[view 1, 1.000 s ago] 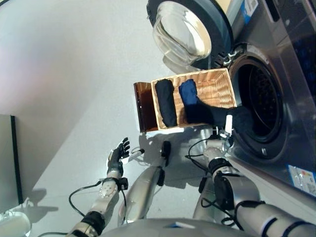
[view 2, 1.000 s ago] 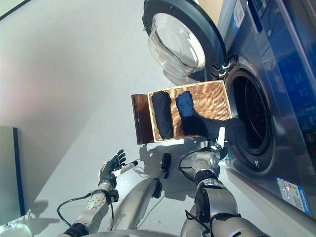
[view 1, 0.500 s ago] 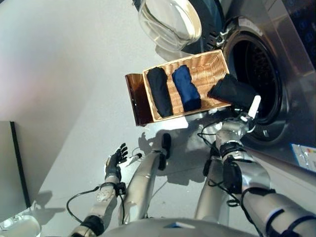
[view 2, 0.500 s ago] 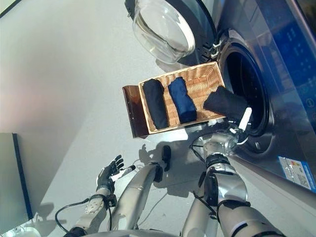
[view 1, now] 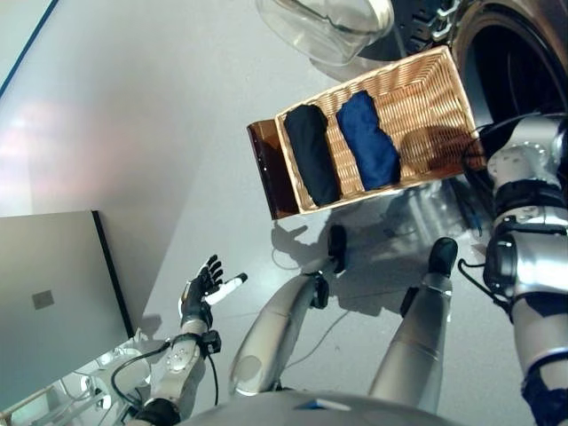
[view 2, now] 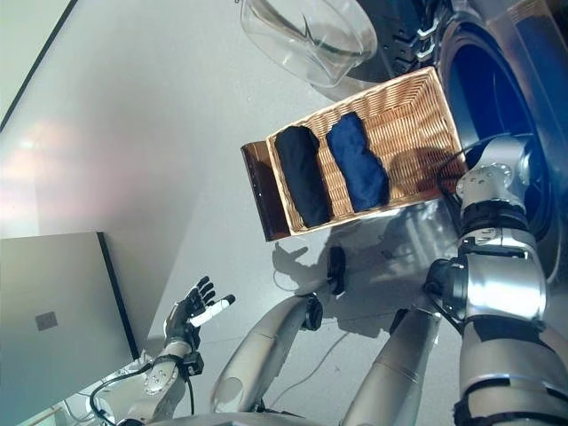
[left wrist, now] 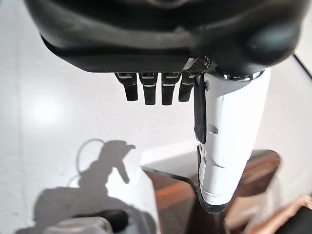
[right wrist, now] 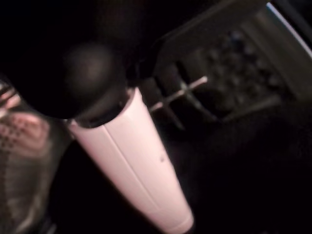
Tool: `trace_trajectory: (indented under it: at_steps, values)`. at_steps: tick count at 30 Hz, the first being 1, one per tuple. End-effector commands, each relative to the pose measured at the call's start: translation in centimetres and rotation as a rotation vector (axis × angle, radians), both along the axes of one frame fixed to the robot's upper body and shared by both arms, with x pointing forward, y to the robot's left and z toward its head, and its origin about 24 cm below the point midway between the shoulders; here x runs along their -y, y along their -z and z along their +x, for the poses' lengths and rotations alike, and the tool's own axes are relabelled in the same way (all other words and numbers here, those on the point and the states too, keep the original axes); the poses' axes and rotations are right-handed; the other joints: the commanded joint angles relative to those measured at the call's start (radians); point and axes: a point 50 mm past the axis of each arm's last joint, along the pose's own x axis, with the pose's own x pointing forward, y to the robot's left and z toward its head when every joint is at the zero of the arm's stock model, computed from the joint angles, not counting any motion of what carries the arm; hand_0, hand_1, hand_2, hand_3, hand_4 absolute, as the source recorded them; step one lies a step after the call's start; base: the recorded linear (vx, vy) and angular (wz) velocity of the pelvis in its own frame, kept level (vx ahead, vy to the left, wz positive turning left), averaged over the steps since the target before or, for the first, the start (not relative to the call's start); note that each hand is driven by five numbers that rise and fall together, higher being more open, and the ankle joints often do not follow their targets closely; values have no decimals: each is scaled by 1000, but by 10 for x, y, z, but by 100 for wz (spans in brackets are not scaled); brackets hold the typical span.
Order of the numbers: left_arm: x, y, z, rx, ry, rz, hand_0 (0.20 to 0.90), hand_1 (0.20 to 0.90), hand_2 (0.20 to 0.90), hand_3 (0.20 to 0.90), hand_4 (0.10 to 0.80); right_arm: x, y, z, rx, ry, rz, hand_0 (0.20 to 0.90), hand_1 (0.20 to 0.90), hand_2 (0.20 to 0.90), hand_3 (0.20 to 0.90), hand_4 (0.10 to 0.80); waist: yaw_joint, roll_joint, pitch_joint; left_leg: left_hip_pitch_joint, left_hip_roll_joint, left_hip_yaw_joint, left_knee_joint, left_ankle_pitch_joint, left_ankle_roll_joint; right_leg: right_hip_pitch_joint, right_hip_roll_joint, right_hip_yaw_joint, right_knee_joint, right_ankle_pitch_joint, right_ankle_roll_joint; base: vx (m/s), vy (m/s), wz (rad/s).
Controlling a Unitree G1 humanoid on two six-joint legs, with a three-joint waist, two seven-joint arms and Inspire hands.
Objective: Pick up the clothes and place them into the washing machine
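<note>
Currently, your right hand (right wrist: pixel 131 161) is inside the dark washing machine drum (view 2: pixel 497 98), grip indiscernible; your left hand (view 1: pixel 200 288) hangs open above the floor.

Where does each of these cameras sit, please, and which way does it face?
Left eye view: on the head, looking down at the wicker basket, two folded clothes and both arms.
Right eye view: beside it, same scene; the right arm reaches into the washing machine.
Left wrist view: on the left arm, looking past the open left hand at the floor.
Right wrist view: on the right arm, looking past the right hand into the dark drum.
Both eye views share the basket.
</note>
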Motion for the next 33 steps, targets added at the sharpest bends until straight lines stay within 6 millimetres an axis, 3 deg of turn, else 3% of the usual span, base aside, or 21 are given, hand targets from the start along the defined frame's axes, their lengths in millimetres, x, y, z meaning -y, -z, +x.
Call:
trace_trajectory:
  at_steps: [1, 3, 7, 8, 9, 16, 26, 30, 33]
  values:
    - [-24, -1, -7, 6, -75, 57, 900, 900, 900, 900, 800, 11, -104, -34, 231, 88, -294, 900, 900, 900, 900, 800, -5, 12, -97, 24, 8, -67, -22, -17, -105, 57, 74, -73, 28, -67, -132, 0, 0, 0]
    - [-18, 0, -6, 7, -53, 41, 900, 900, 900, 900, 800, 20, -80, -25, 118, 77, -257, 900, 900, 900, 900, 800, -2, 16, -100, 37, 6, -73, -36, -10, -108, 75, 73, -80, 18, -65, -131, 0, 0, 0]
    - [-16, 2, -6, -6, -45, 33, 900, 900, 900, 900, 800, 20, -50, -12, -75, 52, -271, 900, 900, 900, 900, 800, -2, 13, -96, 51, 4, -80, -48, -1, -113, 100, 70, -99, 8, -60, -133, -20, -18, 6]
    - [-19, 4, -6, -22, -44, 51, 900, 900, 900, 900, 800, 17, -30, -3, -226, 33, -309, 900, 900, 900, 900, 800, -2, 5, -89, 55, 6, -81, -46, 3, -115, 110, 71, -104, 6, -55, -134, -32, -27, 11]
    - [-19, 4, -6, -21, -44, 51, 900, 900, 900, 900, 800, 17, -31, -3, -227, 32, -310, 900, 900, 900, 900, 800, -3, 6, -88, 56, 6, -82, -46, 3, -115, 111, 71, -104, 5, -55, -134, -33, -34, 9]
    - [-30, 10, -10, -71, -57, 104, 900, 900, 900, 900, 800, -17, 29, 24, -551, -119, -442, 900, 900, 900, 900, 800, -3, -43, -64, 85, 14, -98, -64, 23, -119, 166, 75, -132, -38, -30, -134, -25, -43, 6]
    - [-46, 6, -6, -69, -68, 167, 900, 900, 900, 900, 800, -70, 90, 43, -915, -287, -722, 900, 900, 900, 900, 800, 20, -136, -37, 91, 29, -146, -58, 39, -121, 233, 90, -189, -82, -13, -141, -3, -56, 10]
    - [-50, 2, -4, -51, -73, 176, 900, 900, 900, 900, 800, -82, 104, 45, -974, -333, -776, 900, 900, 900, 900, 800, 29, -163, -27, 77, 31, -163, -45, 42, -121, 239, 90, -205, -82, -15, -144, 8, -27, 17]
    - [-55, -3, 1, -32, -78, 191, 900, 900, 900, 900, 800, -91, 104, 48, -967, -345, -792, 900, 900, 900, 900, 800, 36, -181, -13, 61, 31, -175, -27, 41, -121, 236, 90, -214, -68, -22, -148, 31, -32, 6]
